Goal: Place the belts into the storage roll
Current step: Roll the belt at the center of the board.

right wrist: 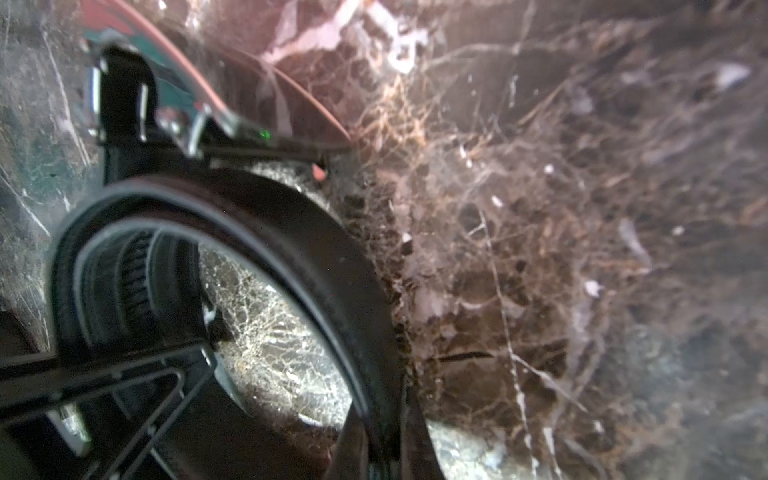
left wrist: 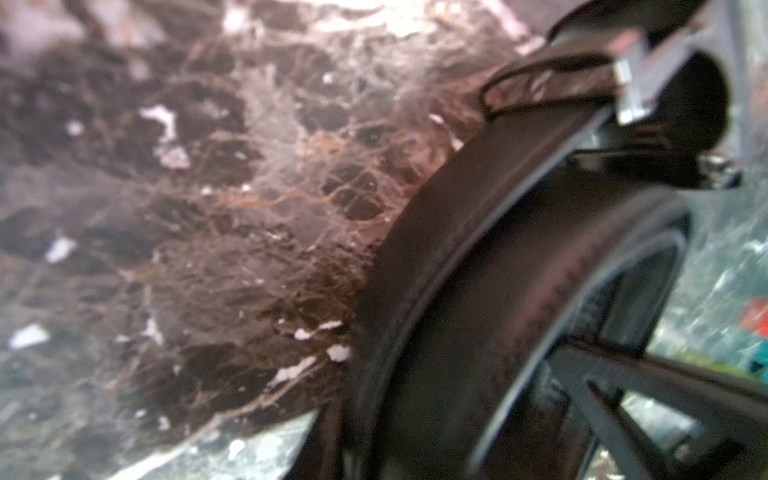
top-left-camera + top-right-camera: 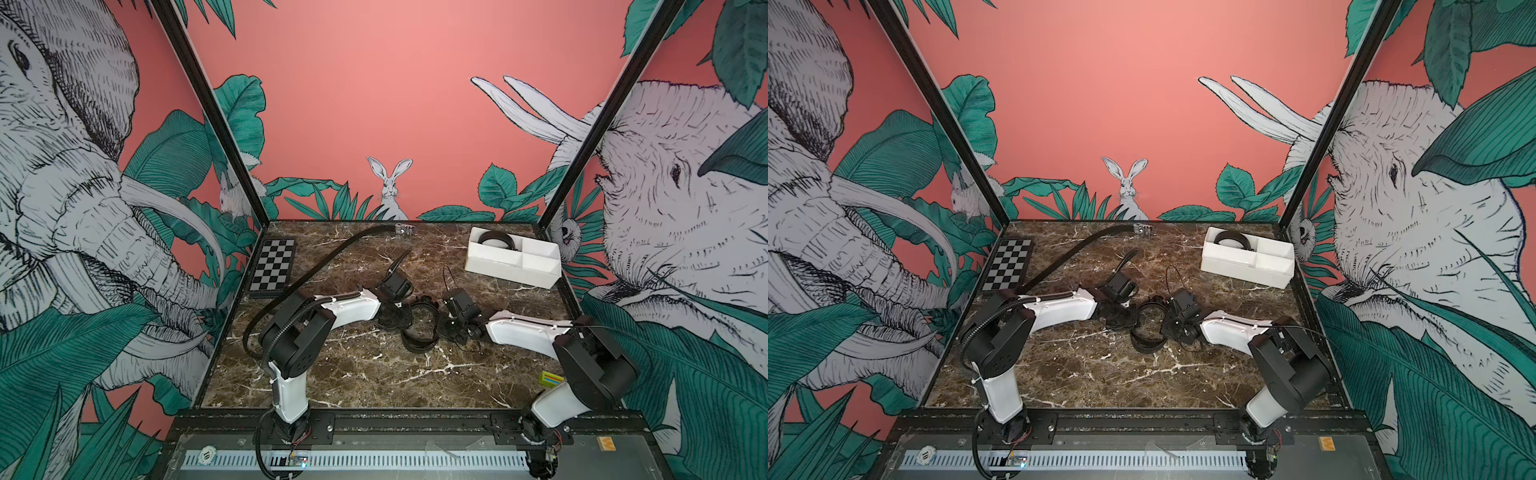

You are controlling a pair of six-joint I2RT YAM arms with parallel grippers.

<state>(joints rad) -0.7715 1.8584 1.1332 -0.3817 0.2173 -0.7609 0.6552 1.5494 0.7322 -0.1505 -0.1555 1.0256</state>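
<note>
A black belt [image 3: 419, 336] [image 3: 1148, 340] lies coiled in loops mid-table between my two grippers. My left gripper [image 3: 407, 311] [image 2: 374, 449] is closed on the coil's left side; the left wrist view, blurred, shows the strap [image 2: 436, 270] running down between the jaws. On the coil's right side, my right gripper [image 3: 437, 322] [image 1: 380, 449] is shut on the strap [image 1: 324, 249], a finger on each face. A second belt [image 3: 324, 262] stretches from its silver buckle [image 3: 405, 229] at the back towards the front left. The white storage roll [image 3: 511, 270] [image 3: 1241, 266] stands back right, with a third coiled belt [image 3: 494, 239] in one compartment.
A black-and-grey checkered board [image 3: 273, 266] lies at the left edge. A small green block with coloured stripes [image 3: 552, 379] sits near the right arm's base. Patterned walls enclose the marble table on three sides, and a black rail [image 3: 415, 422] runs along the front.
</note>
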